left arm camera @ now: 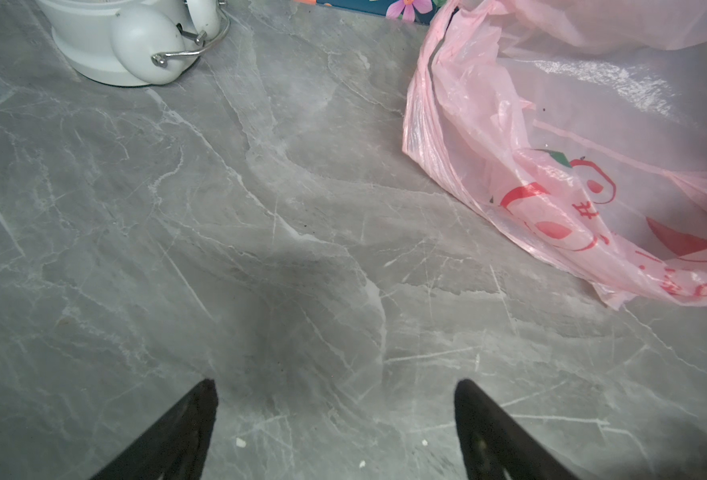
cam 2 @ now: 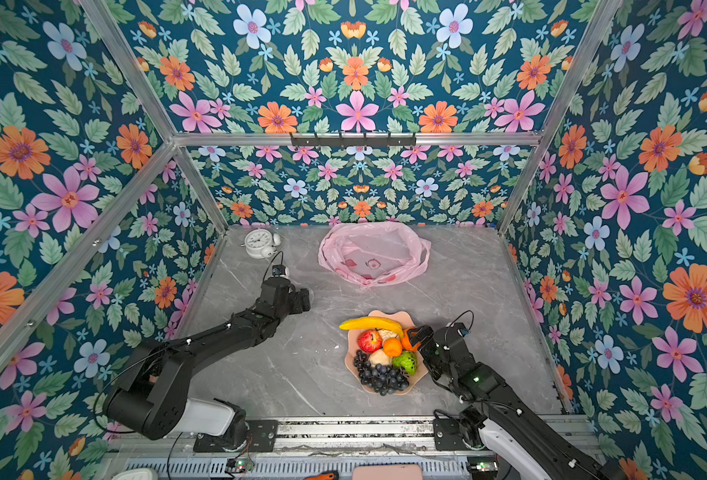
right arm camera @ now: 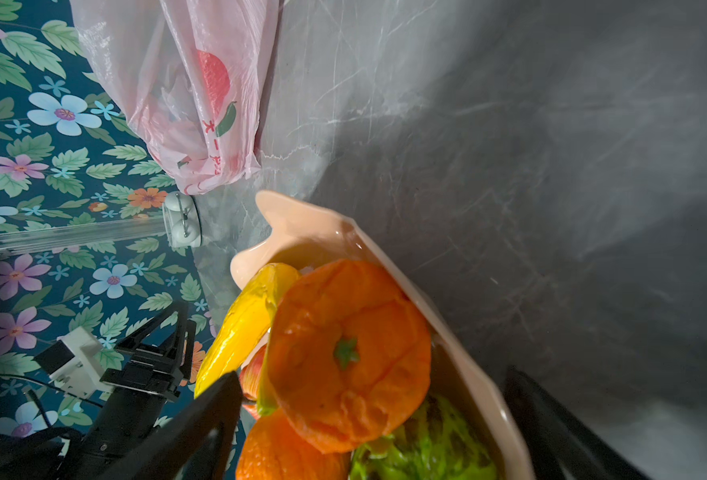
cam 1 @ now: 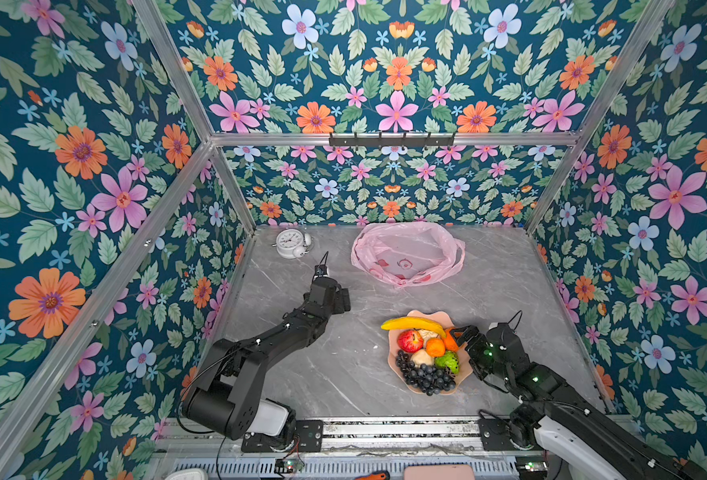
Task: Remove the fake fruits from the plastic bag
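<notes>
The pink plastic bag (cam 1: 408,253) (cam 2: 374,253) lies slumped open at the back middle of the table, and no fruit shows inside it. The fake fruits are piled in a scalloped peach bowl (cam 1: 431,314): banana (cam 1: 412,323), apple (cam 1: 410,340), orange (cam 1: 435,347), green fruit (cam 1: 447,361), grapes (cam 1: 424,374). My right gripper (cam 1: 462,337) (right arm camera: 374,376) is open at the bowl's right rim. A second orange (right arm camera: 347,353) lies between its fingers without touching them. My left gripper (cam 1: 342,300) (left arm camera: 335,386) hangs open and empty over bare table, left of the bag (left arm camera: 572,145).
A white alarm clock (cam 1: 293,243) (left arm camera: 127,37) stands at the back left corner. Flowered walls with metal frame posts close in the table on three sides. A dark hook rail (cam 1: 391,139) runs along the back wall, high above the table.
</notes>
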You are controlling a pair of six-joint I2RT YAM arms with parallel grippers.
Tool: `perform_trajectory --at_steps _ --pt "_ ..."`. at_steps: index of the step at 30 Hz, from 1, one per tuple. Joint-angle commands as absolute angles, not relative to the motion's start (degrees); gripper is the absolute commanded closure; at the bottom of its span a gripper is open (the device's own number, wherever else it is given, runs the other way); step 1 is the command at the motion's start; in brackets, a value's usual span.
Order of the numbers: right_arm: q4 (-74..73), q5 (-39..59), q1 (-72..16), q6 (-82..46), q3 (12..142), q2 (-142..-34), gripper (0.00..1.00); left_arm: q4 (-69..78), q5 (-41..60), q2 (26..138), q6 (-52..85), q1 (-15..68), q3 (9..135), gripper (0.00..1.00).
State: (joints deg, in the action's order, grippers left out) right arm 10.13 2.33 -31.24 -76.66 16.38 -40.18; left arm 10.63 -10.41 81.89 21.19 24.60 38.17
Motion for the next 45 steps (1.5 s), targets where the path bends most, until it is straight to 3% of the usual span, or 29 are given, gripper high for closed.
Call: perform_trajectory --at_steps 1,24,38,45 --pt "4.2 1.27 -32.62 -76.36 17.37 -42.81 0.01 11.51 -10.63 81.56 21.33 24.52 38.07 0.09" --pt "-6.75 1.3 -36.79 -74.06 24.4 -61.67 0.01 11.43 -11.43 80.95 21.14 24.52 37.8 0.08" --pt "15.03 -9.53 -36.52 -67.38 29.82 -57.16 0.01 11.95 -13.3 80.77 21.23 24.59 37.11 0.08" --pt "23.38 -11.34 -29.54 -53.51 35.17 -54.03 0.01 11.87 -19.6 78.7 21.03 24.52 36.09 0.08"
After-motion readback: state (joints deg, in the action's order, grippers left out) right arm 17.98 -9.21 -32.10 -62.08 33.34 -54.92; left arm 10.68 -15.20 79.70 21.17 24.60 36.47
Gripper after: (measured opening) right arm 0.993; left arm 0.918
